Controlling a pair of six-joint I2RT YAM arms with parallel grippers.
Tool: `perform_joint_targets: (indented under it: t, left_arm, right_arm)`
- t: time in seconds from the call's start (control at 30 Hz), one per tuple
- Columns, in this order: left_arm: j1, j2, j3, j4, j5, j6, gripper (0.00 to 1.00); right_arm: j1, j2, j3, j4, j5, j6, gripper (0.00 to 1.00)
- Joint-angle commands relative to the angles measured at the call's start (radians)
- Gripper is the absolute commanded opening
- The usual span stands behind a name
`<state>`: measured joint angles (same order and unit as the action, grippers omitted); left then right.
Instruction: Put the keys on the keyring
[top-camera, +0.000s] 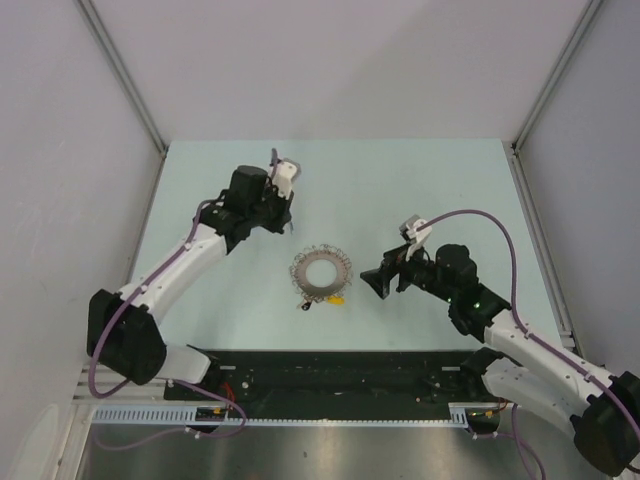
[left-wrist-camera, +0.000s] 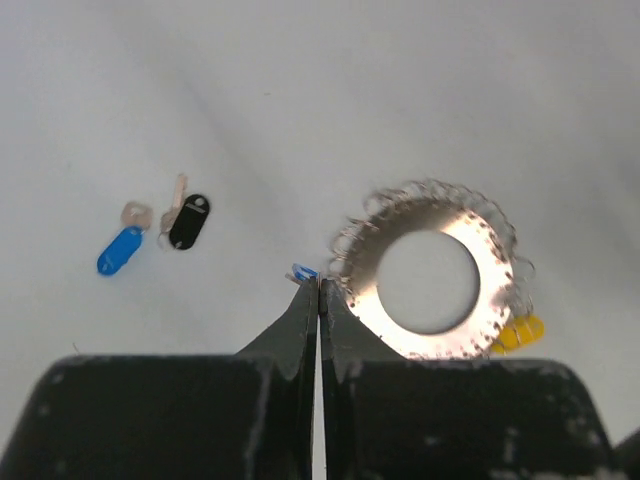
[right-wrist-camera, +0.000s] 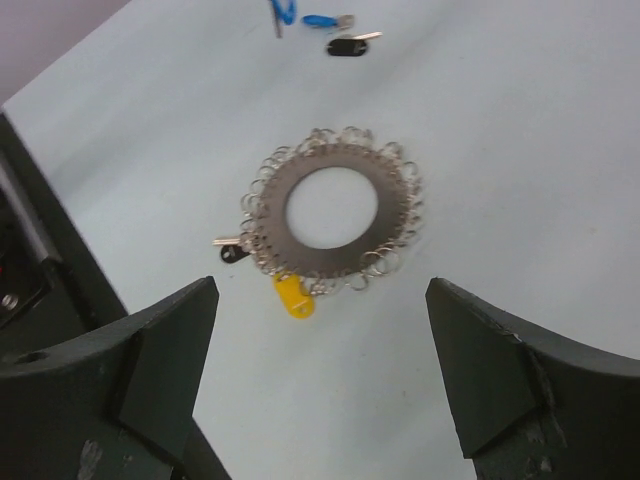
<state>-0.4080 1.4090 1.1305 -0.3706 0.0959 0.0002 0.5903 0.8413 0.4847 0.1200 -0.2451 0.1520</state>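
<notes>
The keyring (right-wrist-camera: 398, 215), a large flat silver-grey metal ring with a wide central hole and a fringe of small wire loops, lies flat in the middle of the pale blue-green table (top-camera: 420, 180), between the two arms. A yellow-headed key (right-wrist-camera: 292, 297) and a small black-headed key (right-wrist-camera: 232, 250) lie at its rim on the robot's side, seemingly already hooked on. The left gripper (left-wrist-camera: 318, 285) has its fingers pressed fully together, and a small blue-headed key (left-wrist-camera: 303, 271) peeps out at the very tips, just beside the fringe; it looks pinched there, though little of it shows. The right gripper (right-wrist-camera: 318, 370) hangs near the ring with its fingers spread wide and nothing between them. A loose blue-tagged key (left-wrist-camera: 120, 250) and a loose black-tagged key (left-wrist-camera: 188, 222) lie side by side on the table, well apart from the ring. The step in hand is likely threading the pinched key onto a free loop. To do it well, the right gripper should first pin or clasp the rim, since a nudge could slide the ring. The left should come in low and slowly at an unoccupied loop facing it. So slight a hold may let the key swivel or drop, so pressing hard against the wire is a risk.
</notes>
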Motion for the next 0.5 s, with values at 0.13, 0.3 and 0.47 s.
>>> perform_joint_targets:
  t: [0.13, 0.3, 0.47]
  left_arm:
    - [-0.179, -0.137, 0.064, -0.186, 0.251, 0.368, 0.00]
    - [-0.276, -0.192, 0.077, -0.255, 0.304, 0.472, 0.00]
    - [-0.330, -0.231, 0.074, -0.271, 0.387, 0.515, 0.00]
  right_arm:
    - [0.100, 0.045, 0.075, 0.115, -0.143, -0.129, 0.84]
    - [0.097, 0.055, 0.083, 0.181, -0.206, -0.143, 0.75]
    - [0.071, 0.071, 0.094, 0.239, -0.331, -0.124, 0.64]
